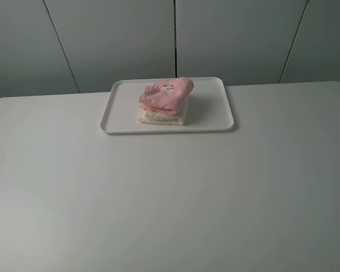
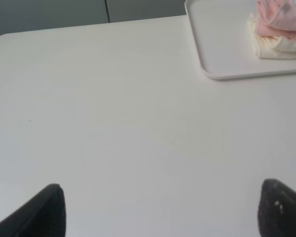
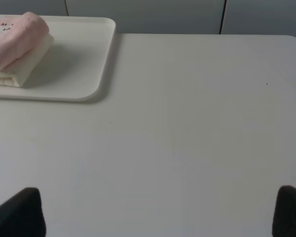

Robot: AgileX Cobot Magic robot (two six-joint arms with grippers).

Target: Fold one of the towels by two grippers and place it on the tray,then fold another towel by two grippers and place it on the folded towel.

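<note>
The folded pink towel (image 1: 166,94) lies on top of the folded cream-white towel (image 1: 162,117), both in the middle of the white tray (image 1: 214,107) at the back of the table. The stack also shows in the left wrist view, pink towel (image 2: 282,17) over cream towel (image 2: 276,47) on the tray (image 2: 217,49), and in the right wrist view, pink towel (image 3: 15,37) over cream towel (image 3: 24,66) on the tray (image 3: 79,64). My left gripper (image 2: 160,210) is open over bare table, well short of the tray. My right gripper (image 3: 160,212) is open too, away from the tray. Neither arm appears in the high view.
The white table (image 1: 170,198) spreads wide around the tray. Grey cabinet panels (image 1: 175,39) stand behind its far edge. The table's rounded back corners show in both wrist views.
</note>
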